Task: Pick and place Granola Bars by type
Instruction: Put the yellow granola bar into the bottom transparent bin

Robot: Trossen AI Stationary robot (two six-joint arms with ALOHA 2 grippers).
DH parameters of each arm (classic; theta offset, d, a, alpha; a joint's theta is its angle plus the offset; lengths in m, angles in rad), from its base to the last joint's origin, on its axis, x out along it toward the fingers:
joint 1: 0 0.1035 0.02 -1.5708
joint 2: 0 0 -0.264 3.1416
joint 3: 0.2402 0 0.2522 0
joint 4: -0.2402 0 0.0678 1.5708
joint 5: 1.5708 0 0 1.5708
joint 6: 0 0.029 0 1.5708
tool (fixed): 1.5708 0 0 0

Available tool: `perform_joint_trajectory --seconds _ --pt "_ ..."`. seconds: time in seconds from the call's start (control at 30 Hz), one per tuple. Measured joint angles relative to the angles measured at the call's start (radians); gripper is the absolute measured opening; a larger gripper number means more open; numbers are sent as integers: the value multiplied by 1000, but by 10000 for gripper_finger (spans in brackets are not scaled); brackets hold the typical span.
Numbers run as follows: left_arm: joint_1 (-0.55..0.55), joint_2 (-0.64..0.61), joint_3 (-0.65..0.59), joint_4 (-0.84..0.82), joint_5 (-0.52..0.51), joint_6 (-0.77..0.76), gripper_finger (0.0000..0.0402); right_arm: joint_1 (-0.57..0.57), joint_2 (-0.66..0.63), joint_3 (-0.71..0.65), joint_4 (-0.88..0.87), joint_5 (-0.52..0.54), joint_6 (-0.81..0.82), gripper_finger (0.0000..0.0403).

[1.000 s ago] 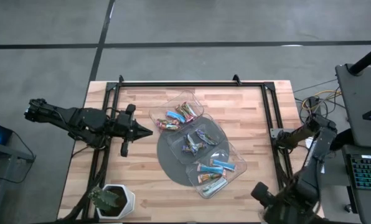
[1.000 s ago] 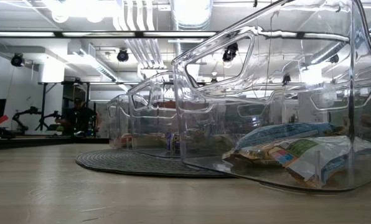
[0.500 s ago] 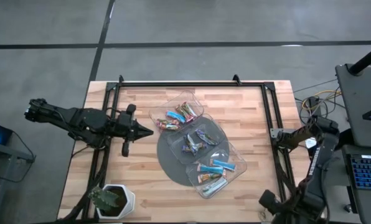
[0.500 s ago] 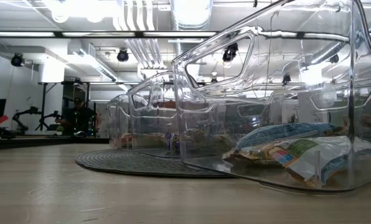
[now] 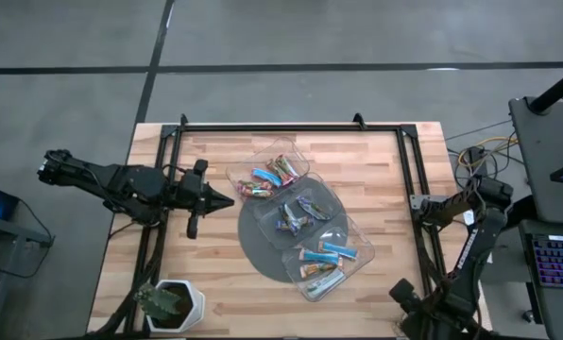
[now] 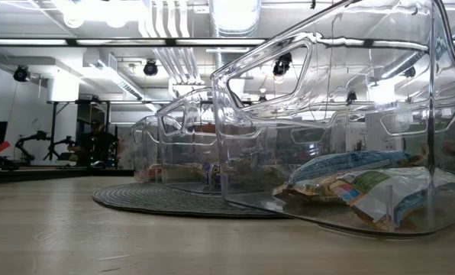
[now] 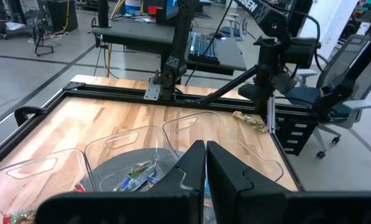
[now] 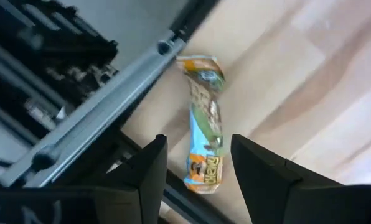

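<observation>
Three clear trays stand in a row on the grey disc [image 5: 263, 247]; each holds several granola bars [image 5: 321, 255]. One more granola bar [image 8: 204, 127], orange, green and blue, lies flat on the wood beside the black rail at the table's near right corner, also seen in the left wrist view [image 7: 250, 121]. My right gripper [image 8: 195, 163] hangs open above it and points down, a finger showing on either side of the bar; in the high view the right gripper [image 5: 406, 300] covers the bar. My left gripper [image 5: 225, 200] is shut and waits, held level, left of the trays.
A black frame rail [image 5: 406, 170] runs along the table's right side, close to the loose bar. A plant in a white pot [image 5: 173, 304] stands at the near left corner. In the low view the nearest tray [image 6: 327, 114] fills the right half.
My right arm has sunk over the table's near right corner, its forearm swinging a little toward the right edge. The trays, the bars and my left arm have kept still.
</observation>
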Motion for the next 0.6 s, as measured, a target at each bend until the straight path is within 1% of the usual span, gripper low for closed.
perform_joint_trajectory --seconds 0.1,0.43,0.5,0.6 --pt "0 0 0 0 0 -11 0 -6 0 -1 16 2 129 168" --pt "0 0 0 0 0 -19 0 -36 -16 81 36 -2 504 163" --pt "0 0 -1 0 1 -19 0 -43 -16 82 34 -1 601 159" --pt "0 0 -2 0 1 -19 0 -59 -16 78 22 -1 791 153"
